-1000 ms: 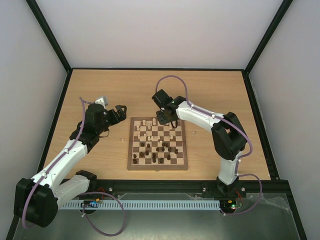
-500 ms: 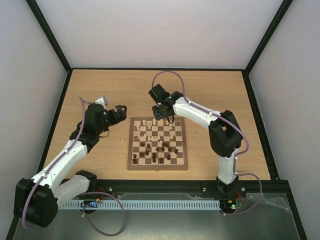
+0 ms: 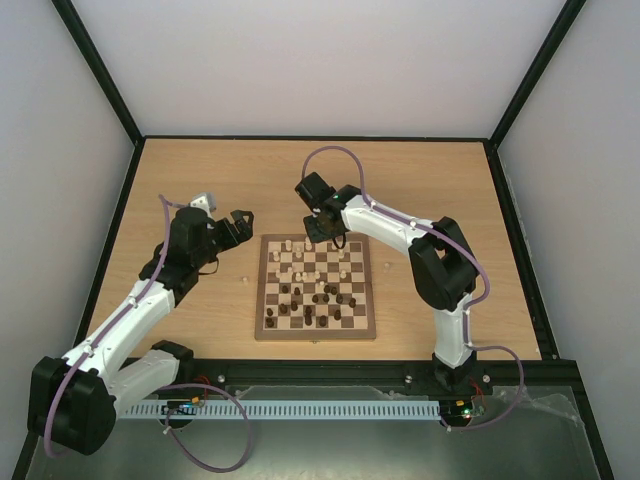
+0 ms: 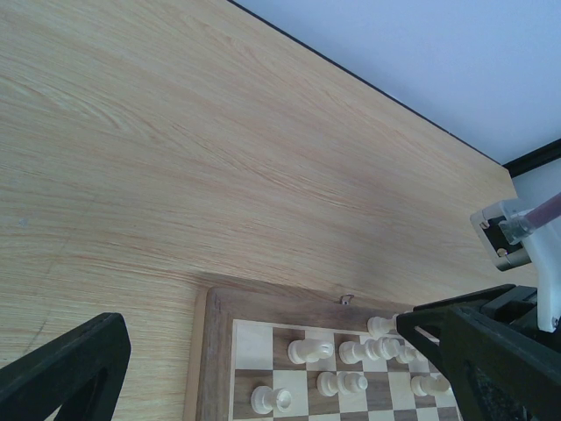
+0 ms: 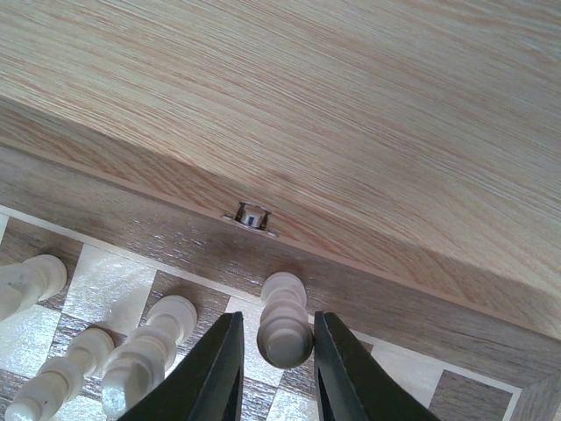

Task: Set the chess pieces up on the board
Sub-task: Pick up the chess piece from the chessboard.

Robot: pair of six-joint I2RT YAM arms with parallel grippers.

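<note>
Now, a cream piece (image 5: 285, 338) stands between the right gripper's (image 5: 275, 319) narrowed jaws; whether they're clamped on it is unclear. The left gripper (image 4: 259, 326) gapes wide off the board's (image 4: 212, 351) corner.

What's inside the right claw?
A pale cream chess piece stands between the right claw's fingers, by the board's far border. Its base is hidden, so whether they pinch it is unclear.

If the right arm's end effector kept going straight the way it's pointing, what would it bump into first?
Most likely the small pale cream wooden chess piece between the fingertips of the right end effector; beyond it, the chessboard's mid-brown wooden border frame. Depth is hard to judge.
</note>
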